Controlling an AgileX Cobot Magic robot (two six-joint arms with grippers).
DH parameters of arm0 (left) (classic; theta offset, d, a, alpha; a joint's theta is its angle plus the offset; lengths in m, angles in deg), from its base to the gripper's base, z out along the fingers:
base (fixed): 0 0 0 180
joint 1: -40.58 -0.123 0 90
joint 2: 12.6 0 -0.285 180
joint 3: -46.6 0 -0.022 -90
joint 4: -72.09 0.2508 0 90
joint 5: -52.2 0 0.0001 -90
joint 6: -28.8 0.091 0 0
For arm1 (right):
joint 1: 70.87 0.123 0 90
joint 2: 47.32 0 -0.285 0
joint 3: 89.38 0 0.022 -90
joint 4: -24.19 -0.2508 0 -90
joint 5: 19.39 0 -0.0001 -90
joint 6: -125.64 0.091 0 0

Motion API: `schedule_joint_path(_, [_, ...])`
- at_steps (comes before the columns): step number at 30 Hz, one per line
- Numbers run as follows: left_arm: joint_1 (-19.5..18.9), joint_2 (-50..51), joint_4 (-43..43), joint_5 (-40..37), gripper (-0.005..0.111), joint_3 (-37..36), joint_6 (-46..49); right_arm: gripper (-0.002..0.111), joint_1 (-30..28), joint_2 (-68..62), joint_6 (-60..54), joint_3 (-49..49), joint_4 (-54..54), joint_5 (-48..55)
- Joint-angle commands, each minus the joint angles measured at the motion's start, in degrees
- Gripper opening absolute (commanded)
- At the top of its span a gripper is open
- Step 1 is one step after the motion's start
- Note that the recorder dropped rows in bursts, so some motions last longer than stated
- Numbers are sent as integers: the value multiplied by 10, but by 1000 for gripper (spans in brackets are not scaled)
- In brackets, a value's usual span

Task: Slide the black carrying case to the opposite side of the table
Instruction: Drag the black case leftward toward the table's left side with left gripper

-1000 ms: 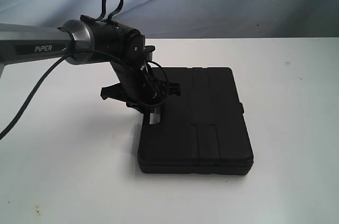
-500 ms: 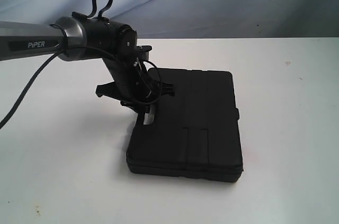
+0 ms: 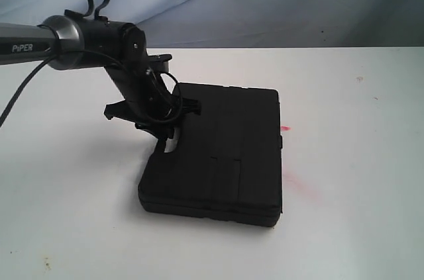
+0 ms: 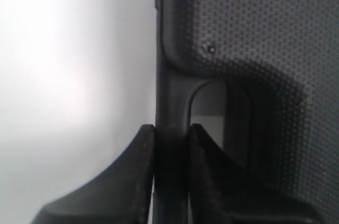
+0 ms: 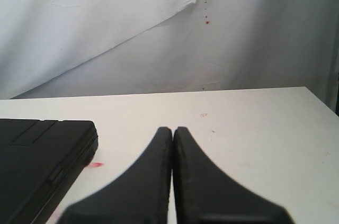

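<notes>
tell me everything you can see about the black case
The case is a flat, rectangular, matte black plastic box with rounded corners, a finely dotted texture and shallow ribbed panels on its lid. It is shut and lies flat on the white table. One long edge has a cut-out handle slot. The left gripper is clamped on the bar of that handle, with one finger through the slot. Nothing else touches it.

Lab-like robot test bench, plain white table (image 3: 371, 227), draped pale cloth backdrop (image 3: 298, 2), PiPER-branded arm (image 3: 26, 45)
</notes>
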Motion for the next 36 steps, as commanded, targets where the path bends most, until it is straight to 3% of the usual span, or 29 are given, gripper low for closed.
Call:
schedule_joint_path(1, [-30, 4, 17, 2, 0, -41, 18, 0, -4, 1, -4, -2, -1, -7])
schedule_joint_path(7, [-59, 3, 21, 17, 0, -73, 35, 0, -4, 1, -4, -2, -1, -7])
schedule_joint_path(15, [-69, -8, 31, 22, 0, -73, 50, 0, -4, 1, -4, -2, -1, -7])
schedule_joint_path(36, [-216, -56, 35, 38, 0, -142, 141, 0, -4, 1, -4, -2, -1, -7])
